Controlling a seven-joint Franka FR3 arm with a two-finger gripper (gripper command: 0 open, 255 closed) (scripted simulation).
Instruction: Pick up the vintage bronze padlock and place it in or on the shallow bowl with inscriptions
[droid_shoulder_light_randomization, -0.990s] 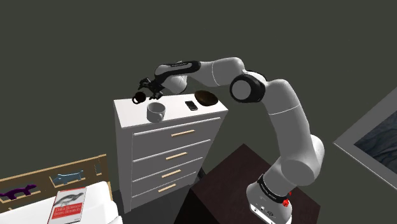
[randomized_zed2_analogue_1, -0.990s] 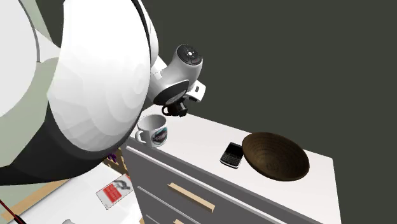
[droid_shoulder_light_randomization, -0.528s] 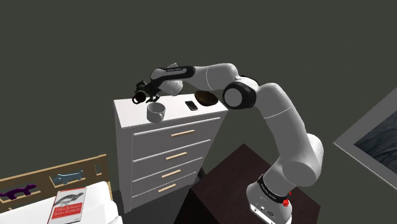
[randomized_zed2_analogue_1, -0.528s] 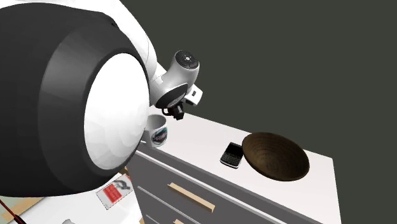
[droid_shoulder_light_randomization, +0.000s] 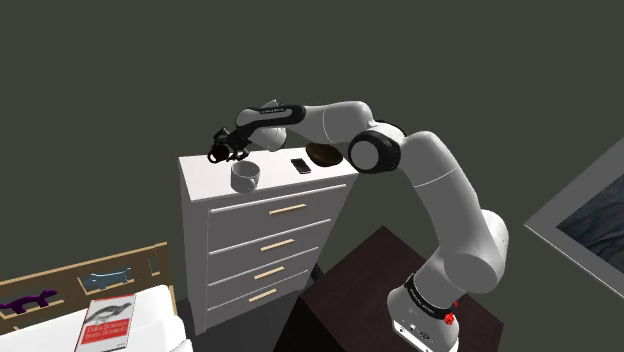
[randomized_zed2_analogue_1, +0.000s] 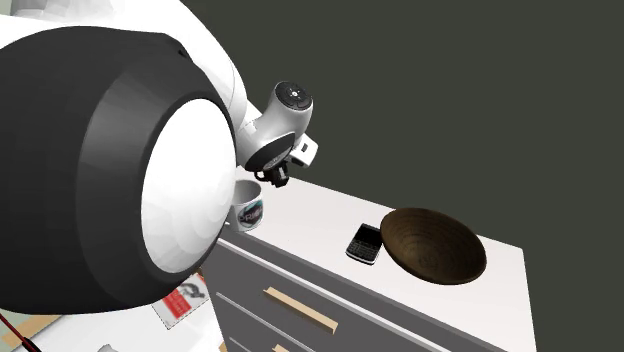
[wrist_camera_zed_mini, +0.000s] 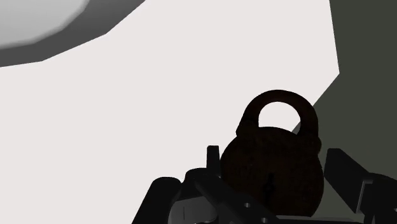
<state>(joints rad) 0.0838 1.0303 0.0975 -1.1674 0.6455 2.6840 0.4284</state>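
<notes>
Padlock (wrist_camera_zed_mini: 273, 175), dark bronze-brown with a round body and an arched shackle, is seen in the wrist view between the two black fingers of the pincer (wrist_camera_zed_mini: 275, 158). The fingers are set apart by the width of the lock's body, one on each side, and the lock appears to be clasped by them with its shackle pointing away from the hand. Behind the lock, the white top of the chest of drawers (wrist_camera_zed_mini: 159, 114) and a dark grey wall are seen.

In the shoulder view the pincer (droid_shoulder_light_randomization: 222, 150) is held just above the far corner of the chest of drawers (droid_shoulder_light_randomization: 270, 235), toward that view's left, and the padlock (droid_shoulder_light_randomization: 215, 153) is made out as a dark round shape at its tip. A pale mug (droid_shoulder_light_randomization: 245, 175) stands nearer the front edge, close beside the pincer. A black phone (droid_shoulder_light_randomization: 301, 166) lies between the mug and a dark brown shallow bowl (droid_shoulder_light_randomization: 322, 154), which is well apart from the lock.

In the second exterior view the pincer (randomized_zed2_analogue_1: 277, 178) hangs just behind the mug (randomized_zed2_analogue_1: 243, 208), with the phone (randomized_zed2_analogue_1: 365, 243) touching or nearly touching the bowl (randomized_zed2_analogue_1: 432, 245).
</notes>
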